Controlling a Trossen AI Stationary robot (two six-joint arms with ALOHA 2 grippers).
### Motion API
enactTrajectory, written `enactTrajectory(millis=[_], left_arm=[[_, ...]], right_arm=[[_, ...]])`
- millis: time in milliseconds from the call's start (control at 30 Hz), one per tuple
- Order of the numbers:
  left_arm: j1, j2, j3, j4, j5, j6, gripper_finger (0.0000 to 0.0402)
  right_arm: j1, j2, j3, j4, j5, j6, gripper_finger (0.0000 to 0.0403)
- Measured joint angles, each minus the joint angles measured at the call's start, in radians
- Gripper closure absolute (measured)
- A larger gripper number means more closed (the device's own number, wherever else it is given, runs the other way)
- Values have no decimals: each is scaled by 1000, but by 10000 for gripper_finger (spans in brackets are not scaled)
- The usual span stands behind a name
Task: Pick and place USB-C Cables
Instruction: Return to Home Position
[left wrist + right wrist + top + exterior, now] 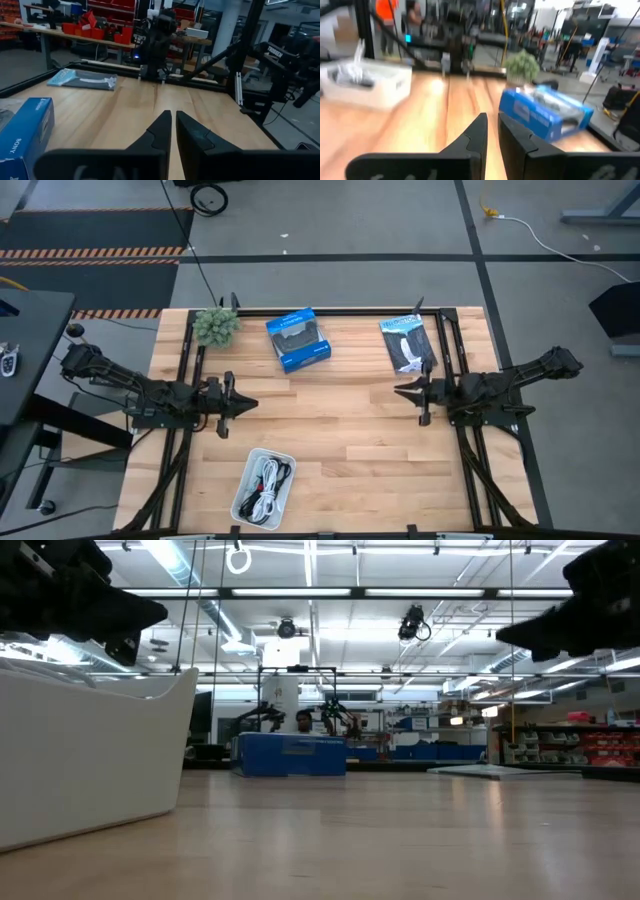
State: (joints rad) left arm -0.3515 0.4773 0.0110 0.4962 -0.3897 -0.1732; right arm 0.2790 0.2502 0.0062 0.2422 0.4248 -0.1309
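Note:
The USB-C cables (pixel 267 480), black and white bundles with a red band showing, lie inside a white tray (pixel 247 476) near the table's near edge, left of centre; the tray's wall (pixel 90 755) fills the low view's left, and the right wrist view shows it (pixel 367 82) far off. My left gripper (pixel 252 402) hovers shut above the table's left side, just beyond the tray. My right gripper (pixel 398 391) hovers shut above the right side. In each wrist view the fingertips (pixel 173 116) (pixel 492 118) stand almost together over bare wood.
A blue box (pixel 298 339) with a black picture and a black packet (pixel 408 342) lie by the far edge. A small green plant (pixel 215 326) stands at the far left corner. Dark frame rails (pixel 186 370) run along both sides. Bare wood (pixel 340 430) spans the middle.

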Motion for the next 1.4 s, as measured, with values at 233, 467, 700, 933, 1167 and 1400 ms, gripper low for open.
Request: enactTrajectory(millis=[233, 467, 700, 933, 1167, 1400], left_arm=[[0, 0, 0, 0, 0, 1, 374], [0, 0, 0, 1, 0, 1, 369], [0, 0, 0, 1, 0, 1, 374], [0, 0, 0, 1, 0, 2, 370], [0, 0, 0, 1, 0, 2, 374], [0, 0, 0, 1, 0, 2, 370]], right_arm=[[0, 0, 0, -88, 0, 0, 353], [0, 0, 0, -80, 0, 0, 353], [0, 0, 0, -79, 0, 0, 353], [0, 0, 0, -79, 0, 0, 353], [0, 0, 0, -79, 0, 0, 353], [0, 0, 0, -79, 0, 0, 353]])
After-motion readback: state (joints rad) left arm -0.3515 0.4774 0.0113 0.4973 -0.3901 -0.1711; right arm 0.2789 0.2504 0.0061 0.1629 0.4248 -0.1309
